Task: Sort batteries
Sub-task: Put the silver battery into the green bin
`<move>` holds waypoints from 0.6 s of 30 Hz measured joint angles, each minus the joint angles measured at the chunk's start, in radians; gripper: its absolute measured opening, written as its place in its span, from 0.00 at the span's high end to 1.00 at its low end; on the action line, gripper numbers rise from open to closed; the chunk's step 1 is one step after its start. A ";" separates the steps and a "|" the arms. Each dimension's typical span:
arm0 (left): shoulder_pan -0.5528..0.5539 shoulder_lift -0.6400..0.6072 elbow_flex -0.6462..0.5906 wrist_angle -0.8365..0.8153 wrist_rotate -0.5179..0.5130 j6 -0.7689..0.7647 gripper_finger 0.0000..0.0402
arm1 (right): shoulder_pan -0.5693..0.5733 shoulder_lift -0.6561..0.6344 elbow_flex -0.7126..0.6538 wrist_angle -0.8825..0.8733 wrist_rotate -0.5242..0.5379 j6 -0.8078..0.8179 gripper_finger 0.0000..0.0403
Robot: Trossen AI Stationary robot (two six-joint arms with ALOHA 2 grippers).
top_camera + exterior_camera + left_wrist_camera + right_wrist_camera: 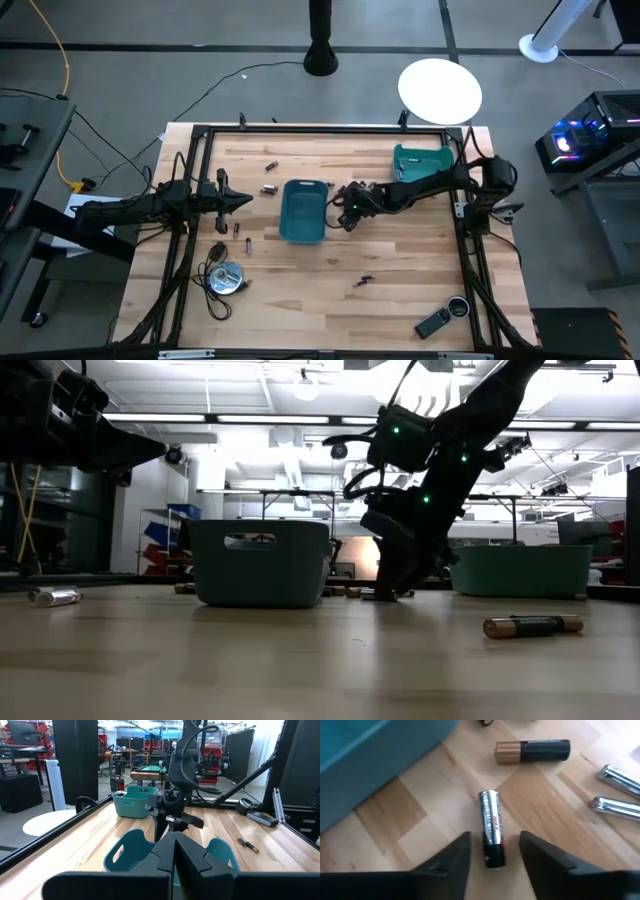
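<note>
A silvery battery with a dark end [490, 827] lies flat on the wooden table beside the middle teal bin [302, 211]. My right gripper [495, 842] is open and slants down over it, one finger on either side of its dark end, with a gap on both sides. In the high view my right gripper [346, 213] is just right of that bin. A copper-and-black battery [532, 751] and two silvery ones [616, 790] lie close by. My left gripper [245, 201] is shut, level and off to the left, holding nothing.
A second teal bin [420, 163] stands at the back right. Loose batteries lie left of the middle bin [269, 188] and toward the front [364, 282]. A silver disc with a cable [224, 278] sits front left, a black remote-like device [433, 323] front right.
</note>
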 joint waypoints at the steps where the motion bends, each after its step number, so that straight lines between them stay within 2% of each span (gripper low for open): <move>1: 0.000 0.000 0.000 0.000 0.000 0.000 1.00 | 0.002 0.001 0.000 -0.009 0.008 0.006 0.69; 3: 0.000 0.000 0.000 0.000 0.000 0.000 1.00 | 0.001 -0.006 0.000 -0.027 0.017 0.023 0.87; 5: 0.000 0.000 0.000 0.000 0.000 0.000 1.00 | 0.000 -0.035 -0.001 -0.046 0.011 0.025 0.94; 8: 0.000 0.000 0.000 0.000 0.000 0.000 1.00 | -0.013 -0.122 0.016 -0.166 0.025 0.014 0.92; 13: 0.000 0.000 0.000 0.000 0.000 0.000 1.00 | -0.054 -0.331 0.055 -0.387 0.201 0.015 0.95; 18: 0.000 0.000 0.000 0.000 0.000 0.000 1.00 | -0.157 -0.494 0.055 -0.709 0.332 0.238 0.95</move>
